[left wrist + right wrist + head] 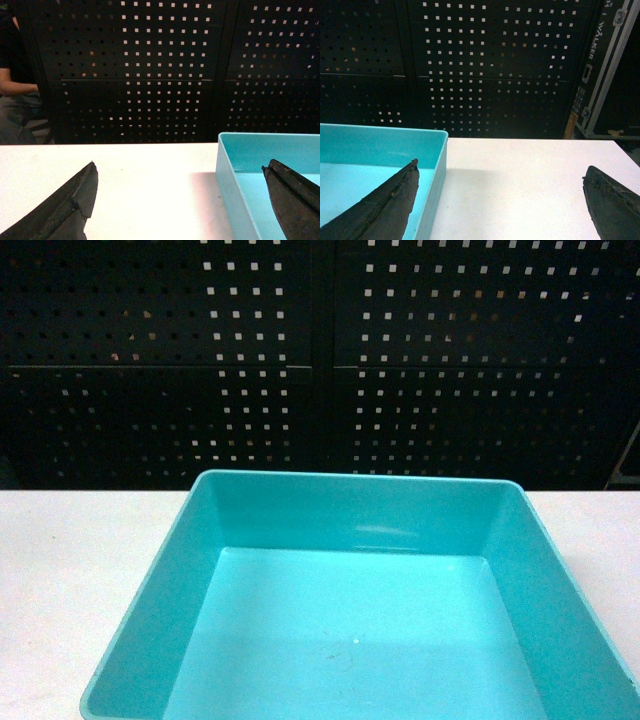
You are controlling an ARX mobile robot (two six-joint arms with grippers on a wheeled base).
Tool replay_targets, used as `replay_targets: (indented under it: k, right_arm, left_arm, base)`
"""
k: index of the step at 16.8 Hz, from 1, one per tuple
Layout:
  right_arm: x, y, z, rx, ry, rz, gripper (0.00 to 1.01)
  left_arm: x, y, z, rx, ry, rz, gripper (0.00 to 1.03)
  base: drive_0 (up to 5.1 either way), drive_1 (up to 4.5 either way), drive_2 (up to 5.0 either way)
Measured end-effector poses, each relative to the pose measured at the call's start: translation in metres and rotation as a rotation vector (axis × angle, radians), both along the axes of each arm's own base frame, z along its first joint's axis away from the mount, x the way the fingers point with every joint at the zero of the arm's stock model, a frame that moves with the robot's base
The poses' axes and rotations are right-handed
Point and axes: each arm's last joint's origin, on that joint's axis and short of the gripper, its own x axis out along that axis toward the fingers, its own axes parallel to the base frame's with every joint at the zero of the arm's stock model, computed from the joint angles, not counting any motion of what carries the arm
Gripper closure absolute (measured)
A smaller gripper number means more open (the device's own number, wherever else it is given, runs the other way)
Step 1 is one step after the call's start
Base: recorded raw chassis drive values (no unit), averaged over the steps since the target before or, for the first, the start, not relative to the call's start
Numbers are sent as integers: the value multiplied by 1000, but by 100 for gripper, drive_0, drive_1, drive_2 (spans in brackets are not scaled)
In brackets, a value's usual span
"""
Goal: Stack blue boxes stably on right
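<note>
The turquoise tub (pixel 360 610) sits on the white bench (pixel 80 560) straight in front of me, close to my base, filling the lower middle of the head view with its open mouth up and nothing inside it. I can see only this one tub; any other blue box is out of view, so I cannot say where the stack will stand.

My left gripper (pixel 180 200) is spread wide and points level forward, well above the bench and still short of the tub. My right gripper (pixel 500 200) is also spread wide, pointing level forward in the same way, also short of the tub. Neither one is holding anything yet.

I judge this to be the approach for a two-sided lift. To do it well, I should bring both grippers down evenly over the side walls until each wall sits deep between the fingers, then pinch both sides at the same moment so the tub does not skid on the smooth bench. The walls slope and look glossy, so a shallow pinch near the rim could slip; I should grip low and keep both wrists level when lifting.

Behind the bench stands a black perforated panel (pixel 320 360).
</note>
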Motion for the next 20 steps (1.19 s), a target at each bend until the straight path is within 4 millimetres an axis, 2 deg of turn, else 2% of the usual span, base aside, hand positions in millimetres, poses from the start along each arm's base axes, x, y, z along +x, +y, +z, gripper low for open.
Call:
replay_targets:
  k: [20]
  right_arm:
    - [0,0,0,0,0,0,3]
  left_arm:
    - [0,0,0,0,0,0,5]
  base:
    - [0,0,0]
